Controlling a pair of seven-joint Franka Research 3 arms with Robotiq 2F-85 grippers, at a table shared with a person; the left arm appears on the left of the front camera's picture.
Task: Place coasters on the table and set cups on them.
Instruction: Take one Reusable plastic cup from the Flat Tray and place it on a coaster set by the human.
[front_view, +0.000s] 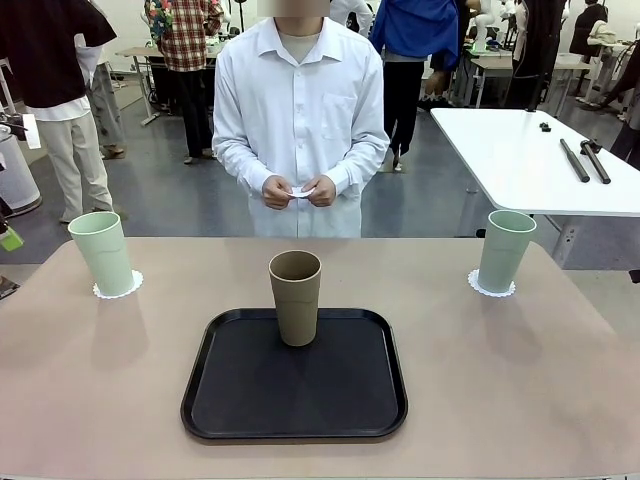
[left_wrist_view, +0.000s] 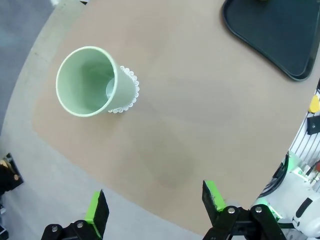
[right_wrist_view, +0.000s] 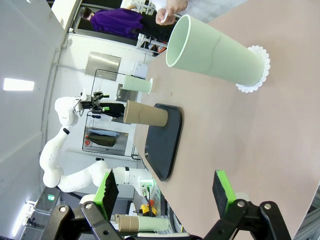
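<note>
**Two mint cups on doilies, tan one on the tray**

Left side of the big beige-pink table (front_view: 500, 380): pale mint tapered tumbler (front_view: 102, 253) upright on a round white lacy paper doily (front_view: 128, 287), near the far-left corner. Right side, same deal: 2nd mint tumbler (front_view: 505, 250) on its own lacy doily (front_view: 491, 289), near the far-right edge. Centre: tan-brown tumbler (front_view: 295, 297) upright on the far part of a black rounded-square tray (front_view: 240, 400).

Person in a white shirt at the far side, hands (front_view: 277, 191) together at the waist, fingertips pinching a small white paper piece (front_view: 300, 191) btwn them. Too small to tell if it's lacy.

Left gripper (left_wrist_view: 155, 200) hangs over bare tabletop, green-padded fingers spread wide, nothing btwn them. Right gripper (right_wrist_view: 165, 187) likewise spread wide and empty, w/ the 2nd mint tumbler ahead of it.
</note>
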